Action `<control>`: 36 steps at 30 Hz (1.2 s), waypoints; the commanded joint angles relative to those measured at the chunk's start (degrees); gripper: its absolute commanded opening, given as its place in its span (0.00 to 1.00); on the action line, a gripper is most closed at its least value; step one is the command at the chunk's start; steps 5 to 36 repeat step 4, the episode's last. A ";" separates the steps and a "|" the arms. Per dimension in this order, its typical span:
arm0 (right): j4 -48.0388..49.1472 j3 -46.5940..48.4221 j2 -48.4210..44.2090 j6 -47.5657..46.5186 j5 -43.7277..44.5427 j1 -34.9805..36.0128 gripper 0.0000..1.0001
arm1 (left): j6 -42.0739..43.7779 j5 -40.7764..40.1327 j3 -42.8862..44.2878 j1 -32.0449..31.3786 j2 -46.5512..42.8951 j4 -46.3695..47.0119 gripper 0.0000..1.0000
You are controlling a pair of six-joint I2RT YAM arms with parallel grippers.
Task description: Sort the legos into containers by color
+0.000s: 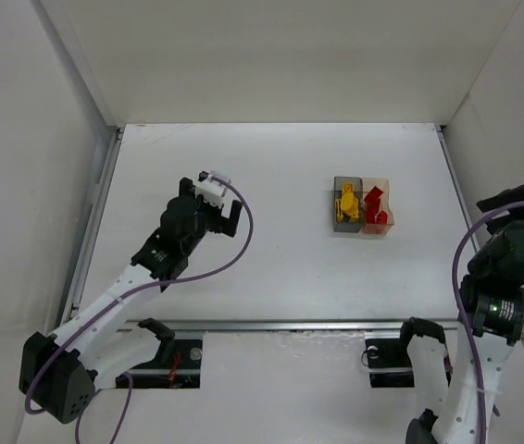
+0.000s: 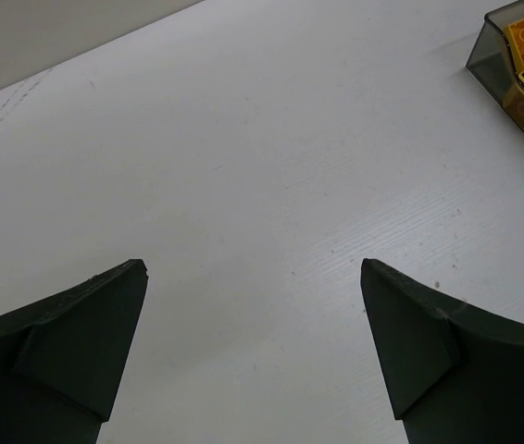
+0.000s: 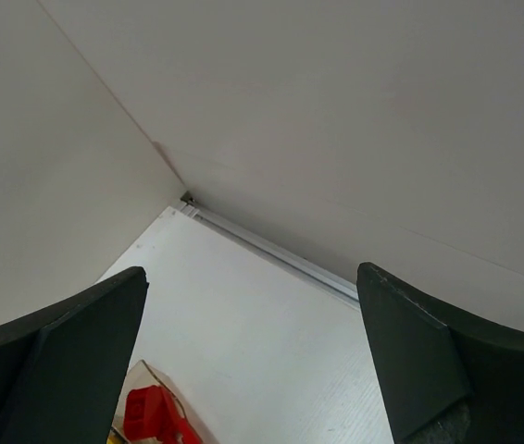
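Both claws have their jaws fully apart and hold nothing. The left gripper [image 2: 253,270] hovers over the white table [image 1: 280,268], well left of the containers. The right gripper [image 3: 251,274] is raised near the table's right edge, aimed at the far wall corner. The yellow legos [image 1: 346,203] lie in the dark grey box [image 1: 337,224]. The red legos [image 1: 374,202] lie in the adjoining clear box [image 1: 391,222].

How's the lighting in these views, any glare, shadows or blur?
Top view: even light, no glare, containers sharp. Left wrist: table sharp, left fingers dark and soft-edged. Right wrist: right fingers dark against bright walls, red legos slightly blurred.
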 commanded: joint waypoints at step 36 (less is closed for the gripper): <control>1.15 1.17 -2.96 1.00 -2.63 0.20 1.00 | -1.28 0.03 -0.38 -0.46 -1.72 2.76 1.00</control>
